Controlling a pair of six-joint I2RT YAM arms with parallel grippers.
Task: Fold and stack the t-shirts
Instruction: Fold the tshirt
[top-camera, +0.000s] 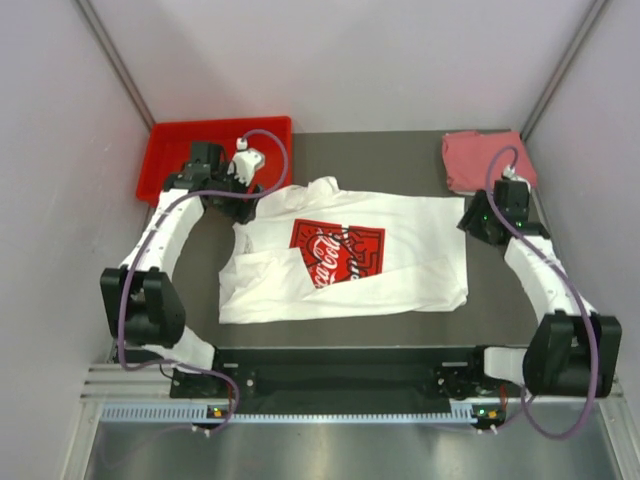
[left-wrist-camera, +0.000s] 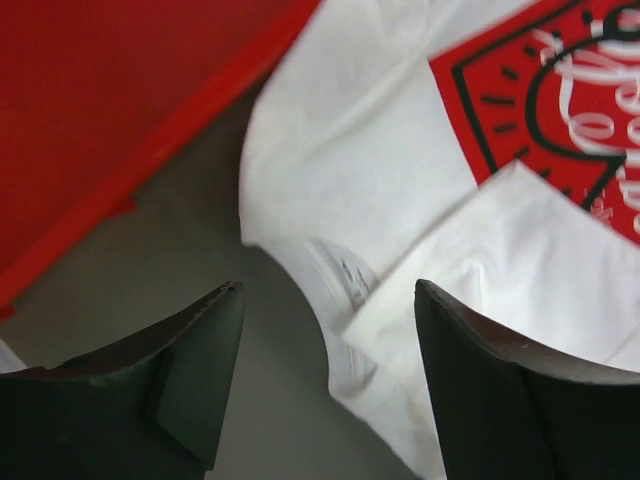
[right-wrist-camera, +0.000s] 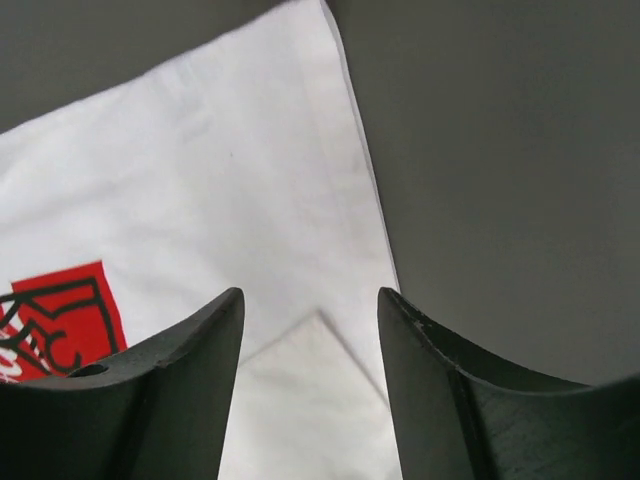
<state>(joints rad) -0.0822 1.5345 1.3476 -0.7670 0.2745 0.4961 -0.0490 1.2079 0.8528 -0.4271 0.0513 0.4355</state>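
White t-shirt: long axis left-right across centre, collar left
Pink t-shirt: folded, upper right
Left gripper: wide, empty
Right gripper: apart, empty

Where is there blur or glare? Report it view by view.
Top external: sharp, evenly lit, white t-shirt nearly washed out. Left wrist: red bin and shirt edge smeared soft. Right wrist: shirt mildly soft, table dim and featureless.

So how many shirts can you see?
2. A white shirt lies spread mid-table; a folded pink shirt sits at the far right corner. Part of the red bin is hidden.
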